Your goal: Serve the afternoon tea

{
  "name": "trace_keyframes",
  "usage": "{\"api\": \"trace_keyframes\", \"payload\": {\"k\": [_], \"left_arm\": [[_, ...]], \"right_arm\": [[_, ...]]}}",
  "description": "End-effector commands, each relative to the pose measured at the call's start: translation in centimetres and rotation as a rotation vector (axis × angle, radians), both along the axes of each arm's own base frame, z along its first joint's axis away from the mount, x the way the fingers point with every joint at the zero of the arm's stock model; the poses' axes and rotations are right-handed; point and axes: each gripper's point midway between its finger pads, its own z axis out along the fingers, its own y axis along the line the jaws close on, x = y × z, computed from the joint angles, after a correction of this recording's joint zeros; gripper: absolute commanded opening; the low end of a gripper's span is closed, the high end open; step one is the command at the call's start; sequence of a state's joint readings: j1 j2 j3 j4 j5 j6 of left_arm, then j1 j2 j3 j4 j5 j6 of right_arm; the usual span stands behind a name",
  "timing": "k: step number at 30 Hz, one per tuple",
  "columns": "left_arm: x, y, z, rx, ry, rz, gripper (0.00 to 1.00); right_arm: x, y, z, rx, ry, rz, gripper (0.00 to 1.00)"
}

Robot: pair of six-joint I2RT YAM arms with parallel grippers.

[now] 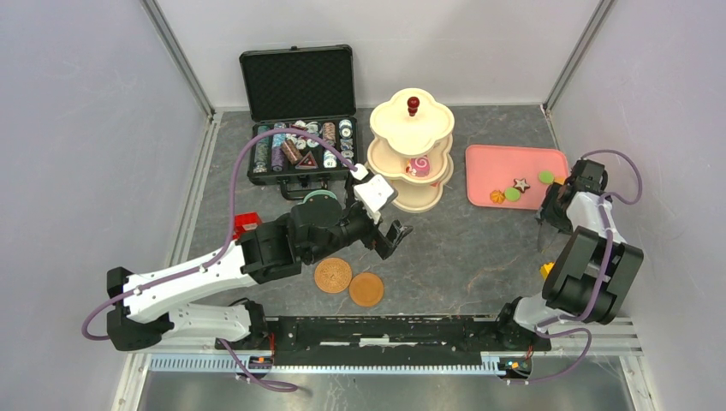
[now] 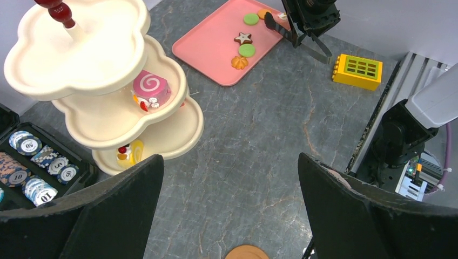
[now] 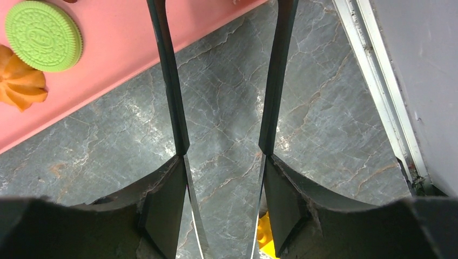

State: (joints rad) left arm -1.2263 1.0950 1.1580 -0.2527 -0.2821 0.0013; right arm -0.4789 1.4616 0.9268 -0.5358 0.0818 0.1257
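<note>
The left hand (image 1: 392,237) hangs released above the worktop (image 1: 479,248), its fingers (image 2: 108,210) spread wide with nothing between them. The cream three-tier stand (image 1: 411,150), topped by a red knob (image 1: 413,105), stands just beyond the hand and slightly to its right, apart from the fingers. In the left wrist view the stand sits at the upper left. A pink swirl pastry (image 1: 419,166) lies on its middle tier and a yellow roll (image 2: 132,152) on its bottom tier. Two brown saucers (image 1: 333,275) lie side by side on the worktop, nearer the arm bases than the hand and to its left. A teal cup (image 1: 321,198) peeks from behind the left arm.

The right hand (image 3: 221,32) holds a pair of tongs, their thin arms (image 3: 170,97) parted and gripping nothing. It is over the worktop at the near right corner of the pink tray (image 1: 516,163), with one arm of the tongs crossing the tray's edge. On the tray, to that hand's left, lie a green cookie (image 3: 43,35) and an orange pastry (image 3: 19,83), neither touched.
</note>
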Motion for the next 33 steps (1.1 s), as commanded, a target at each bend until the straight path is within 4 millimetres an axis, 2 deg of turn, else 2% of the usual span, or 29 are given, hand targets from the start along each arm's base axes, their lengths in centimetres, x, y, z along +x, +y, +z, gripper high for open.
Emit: {"api": "trace_keyframes", "payload": {"k": [1,7,11,17,21,28,33], "left_arm": [[-0.2,0.1,1.4,-0.055,-0.017,-0.003,1.00],[-0.3,0.2,1.0,-0.055,-0.017,-0.005,1.00],[-0.3,0.3,0.9,-0.057,-0.018,-0.003,1.00],[-0.3,0.2,0.7,-0.056,-0.017,-0.005,1.00],[-0.2,0.6,0.9,-0.053,-0.038,0.001,1.00],[0.3,1.6,1.3,-0.067,-0.067,0.046,1.00],[1.0,3.1,1.9,-0.093,-0.099,0.107,1.00]], "right_arm": [[1.1,-0.7,-0.4,-0.009,-0.025,-0.001,0.57],[1.8,-1.2,-0.9,-0.008,-0.012,-0.005,0.56],[1.3,-1.1,-1.3,-0.011,0.007,-0.008,0.51],[1.1,-0.9,-0.6,-0.033,-0.003,0.000,0.33],[1.8,-0.3,1.1,-0.069,-0.041,0.035,0.18],[3.1,2.6,3.4,-0.075,-0.123,0.148,0.05],[4.5,7.3,4.9,-0.039,-0.178,0.304,0.03]]}}
